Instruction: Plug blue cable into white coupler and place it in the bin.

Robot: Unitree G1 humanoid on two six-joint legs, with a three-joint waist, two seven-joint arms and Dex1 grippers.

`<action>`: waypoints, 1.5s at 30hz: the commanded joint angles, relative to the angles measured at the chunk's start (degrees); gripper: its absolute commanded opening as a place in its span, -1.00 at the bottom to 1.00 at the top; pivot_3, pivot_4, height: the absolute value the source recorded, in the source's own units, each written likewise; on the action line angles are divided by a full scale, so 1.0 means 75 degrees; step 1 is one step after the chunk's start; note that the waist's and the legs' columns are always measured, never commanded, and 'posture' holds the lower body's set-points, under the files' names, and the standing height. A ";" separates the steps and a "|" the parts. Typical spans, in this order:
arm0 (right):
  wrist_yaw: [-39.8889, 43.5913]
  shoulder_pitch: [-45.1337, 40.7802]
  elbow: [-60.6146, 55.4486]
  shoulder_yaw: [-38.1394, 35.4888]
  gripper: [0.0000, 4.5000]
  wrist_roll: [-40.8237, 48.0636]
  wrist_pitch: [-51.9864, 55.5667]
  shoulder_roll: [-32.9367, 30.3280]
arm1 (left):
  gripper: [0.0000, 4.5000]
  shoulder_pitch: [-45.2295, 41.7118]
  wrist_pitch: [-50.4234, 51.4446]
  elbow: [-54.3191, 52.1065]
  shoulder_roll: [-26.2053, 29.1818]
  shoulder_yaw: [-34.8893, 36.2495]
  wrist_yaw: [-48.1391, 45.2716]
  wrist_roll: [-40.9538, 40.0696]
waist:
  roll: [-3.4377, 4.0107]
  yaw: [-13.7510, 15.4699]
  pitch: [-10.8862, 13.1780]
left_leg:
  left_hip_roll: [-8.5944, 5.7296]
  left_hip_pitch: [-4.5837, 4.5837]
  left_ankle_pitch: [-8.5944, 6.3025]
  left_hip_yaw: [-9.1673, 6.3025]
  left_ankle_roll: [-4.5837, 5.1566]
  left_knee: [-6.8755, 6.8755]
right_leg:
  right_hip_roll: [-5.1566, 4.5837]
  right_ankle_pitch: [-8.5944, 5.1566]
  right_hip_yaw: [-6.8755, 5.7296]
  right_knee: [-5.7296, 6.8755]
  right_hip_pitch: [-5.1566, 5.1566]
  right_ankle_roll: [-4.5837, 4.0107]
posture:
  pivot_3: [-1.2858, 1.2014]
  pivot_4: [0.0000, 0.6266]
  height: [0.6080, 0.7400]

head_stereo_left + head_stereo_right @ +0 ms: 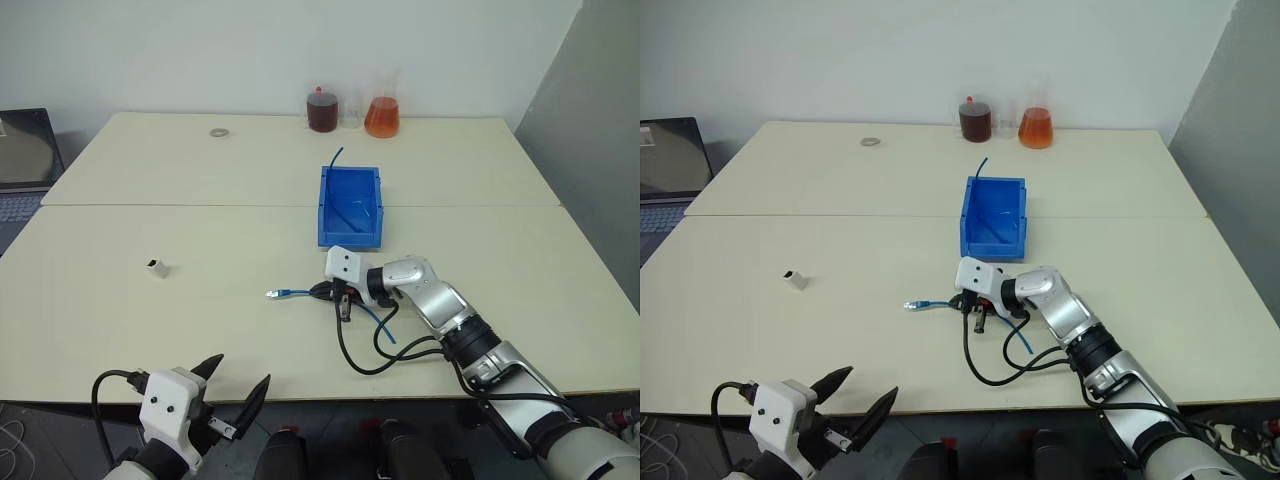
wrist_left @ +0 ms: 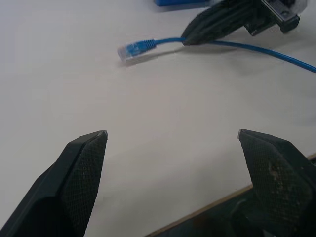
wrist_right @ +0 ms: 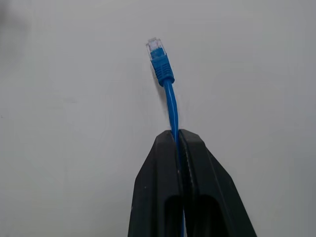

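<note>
Two grippers, one cable end in play.
Head view, right gripper [image 1: 322,291]: near table centre, pointing to the robot's left, fingers pressed together on the blue cable [image 1: 378,322] a short way behind its plug.
Head view, plug [image 1: 273,294]: sticks out past the fingertips, low over the table [image 1: 150,190]; cannot tell if it touches.
Head view, cable run: loops back under the right wrist toward the near edge.
Head view, white coupler [image 1: 156,267]: alone on the table, well apart to the left of the plug, not connected.
Head view, bin [image 1: 350,207]: just beyond the right gripper, mid table; a blue cable piece [image 1: 336,156] pokes up over its far wall.
Head view, left gripper [image 1: 240,384]: at the near table edge, left side, jaws spread wide, nothing between them.
Head view, far edge: two flasks [image 1: 382,117] of reddish liquid, small ring [image 1: 219,132].
Left wrist view: both fingers [image 2: 81,168] wide apart over bare table; plug and right gripper's fingertips ahead.
Right wrist view: fingers [image 3: 163,187] clamped on the cable, plug beyond the tips.
</note>
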 commanded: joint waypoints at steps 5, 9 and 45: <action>0.0423 -0.0110 0.0004 -0.0191 -0.59 0.0154 0.0165 -0.0017 | 1.00 -0.0274 -0.0152 -0.0060 -0.0043 -0.0278 0.0364 0.0100 | 0.0001 -0.0062 0.0000 | 0.0001 0.0000 0.0000 -0.0003 0.0000 -0.0001 | 0.0000 0.0000 -0.0003 0.0005 -0.0001 0.0001 | 0.03 -0.52 1.00; 0.0477 0.0185 -0.0504 -0.0496 -0.13 0.0390 0.0596 -0.0212 | 1.00 -0.0448 -0.0043 0.0205 0.0363 -0.0154 0.0085 -0.0009 | 0.0000 -0.0072 0.0000 | 0.0003 0.0001 0.0000 -0.0007 0.0000 -0.0002 | 0.0002 0.0001 -0.0008 0.0008 -0.0001 0.0002 | 0.03 -0.52 1.00; -0.1525 0.3199 -0.7200 -0.4599 1.00 0.6252 0.7027 -0.2554 | 0.83 -1.0216 -0.4311 1.1994 0.2782 -0.3008 -0.6366 0.1612 | 0.0019 0.0162 -0.0006 | 0.0017 0.0004 0.0000 -0.0033 0.0003 -0.0002 | 0.0032 0.0007 -0.0025 0.0037 0.0008 0.0016 | 0.03 -0.52 1.00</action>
